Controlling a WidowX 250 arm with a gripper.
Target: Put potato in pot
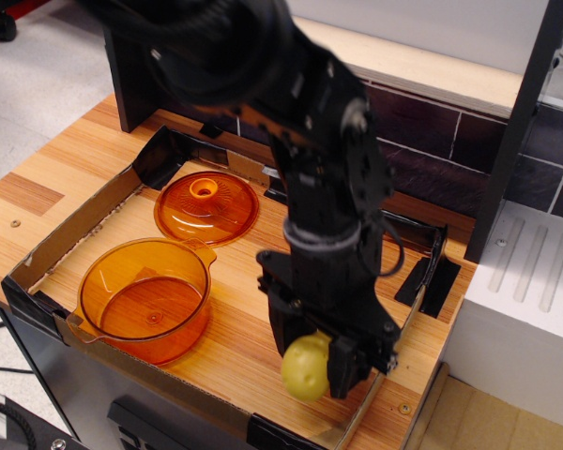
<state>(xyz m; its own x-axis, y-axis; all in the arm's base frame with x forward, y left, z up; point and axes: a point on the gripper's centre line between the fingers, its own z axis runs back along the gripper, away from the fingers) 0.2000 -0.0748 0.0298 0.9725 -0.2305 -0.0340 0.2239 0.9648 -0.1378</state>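
The yellow-green potato (305,367) sits between the two black fingers of my gripper (311,364), which is shut on it near the front right corner of the cardboard tray (38,251). The potato looks lifted slightly off the tray floor. The round translucent orange pot (146,299) stands to the left at the tray's front left, empty and uncovered, about a pot's width from the gripper.
The flat orange lid (206,206) with a knob lies behind the pot. A black upright post (521,122) and a white box (521,300) stand to the right. A dark tiled wall runs behind the tray.
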